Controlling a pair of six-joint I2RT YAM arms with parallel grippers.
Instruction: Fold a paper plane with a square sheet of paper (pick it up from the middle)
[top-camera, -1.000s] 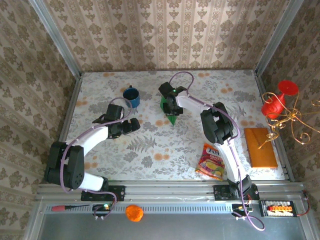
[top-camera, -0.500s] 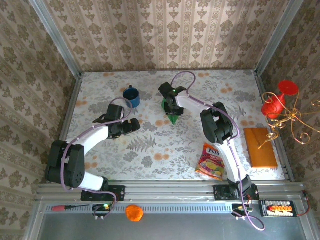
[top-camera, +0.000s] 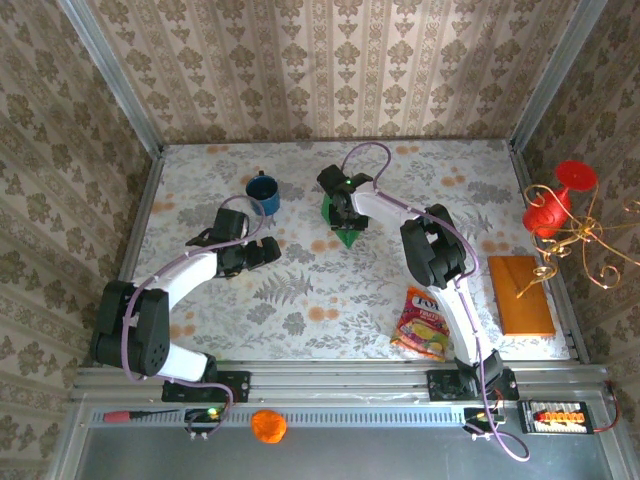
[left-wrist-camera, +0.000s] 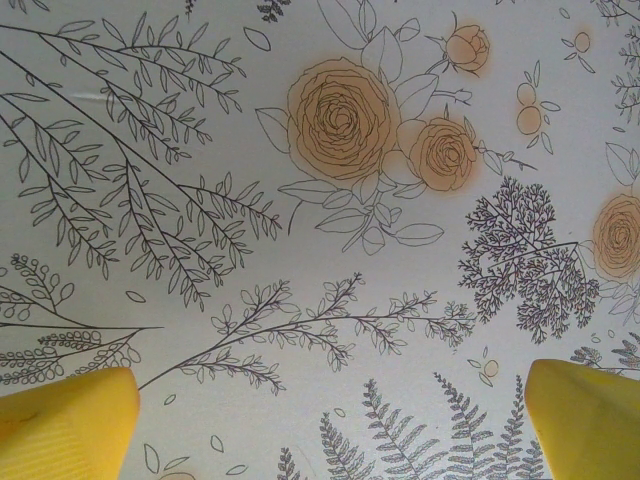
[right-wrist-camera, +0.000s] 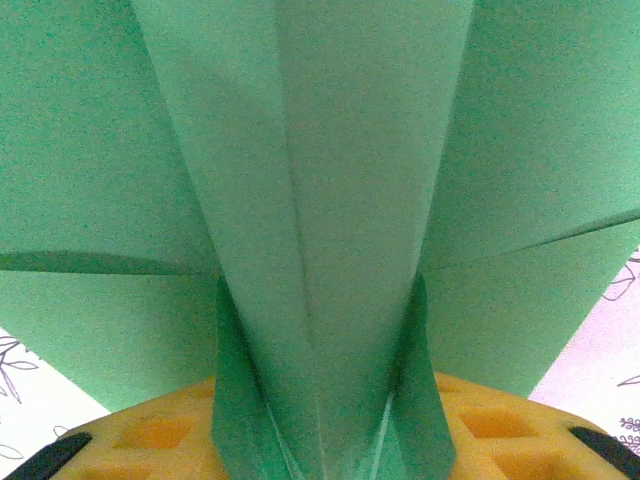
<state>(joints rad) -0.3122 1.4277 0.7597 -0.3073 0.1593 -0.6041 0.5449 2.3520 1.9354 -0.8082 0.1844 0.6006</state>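
The right hand (top-camera: 342, 212) sits on the paper plane (right-wrist-camera: 330, 180), mid-bench toward the far edge. In the wrist view the plane's central ridge runs down into the yellow finger bodies. Can't tell if the fingers are clamped on it or apart. In the top view the plane's green nose points toward the near edge. The left hand (top-camera: 262, 250) has its fingers wide apart and holds nothing, yellow fingertips (left-wrist-camera: 65, 425) over the bare floral bench (top-camera: 300, 300), left of centre. A blue mug (top-camera: 264, 190) is beyond the left hand, toward the far edge. A snack packet (top-camera: 424, 325) lies near the near edge, right side. An orange-brown board (top-camera: 520, 295) lies flat along the right edge.
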